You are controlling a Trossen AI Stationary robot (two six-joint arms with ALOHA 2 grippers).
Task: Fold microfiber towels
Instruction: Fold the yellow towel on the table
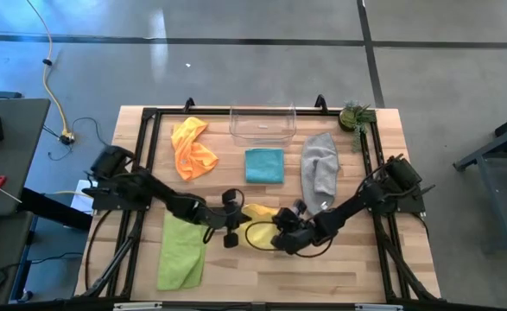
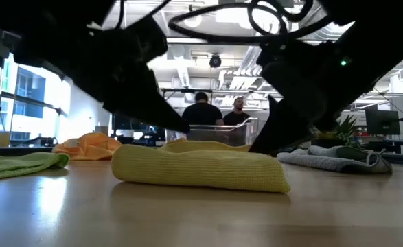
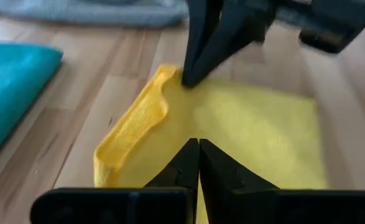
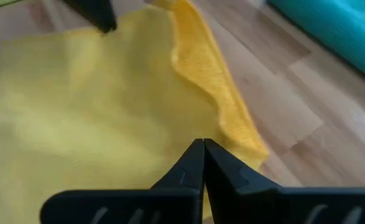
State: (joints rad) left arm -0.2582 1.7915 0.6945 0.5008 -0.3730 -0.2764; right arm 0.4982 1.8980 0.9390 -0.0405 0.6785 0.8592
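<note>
The yellow towel [image 1: 258, 212] lies folded on the table's middle, with a thick rolled edge [image 3: 138, 118] along one side. My left gripper [image 3: 199, 144] comes at it from the table's left and is shut just above it. My right gripper [image 4: 203, 144] comes from the right and is shut over its opposite side. In the high view the two grippers [image 1: 238, 223] [image 1: 275, 231] face each other across the towel. The orange towel [image 1: 193, 149], teal towel [image 1: 264, 166], grey towel [image 1: 320, 166] and lime green towel [image 1: 182, 250] lie around them, untouched. My left gripper has its fingertips closed above the yellow towel near the end facing the left arm [image 3: 183, 134]. The fingers slant down from the table's left. No layers sit between them. The towel lies flat on the table. My right gripper has its fingertips closed over the yellow towel close to its thick rolled edge [image 4: 222, 127], at the end facing the right arm. The fingers slant down from the table's right. No cloth is pinched by them. The towel rests on the table.
A clear plastic bin [image 1: 263, 123] stands at the far edge, with a small plant [image 1: 355, 115] at the far right corner. Bare wood lies along the near edge [image 1: 305, 276]. People stand in the room beyond the table [image 2: 202, 110].
</note>
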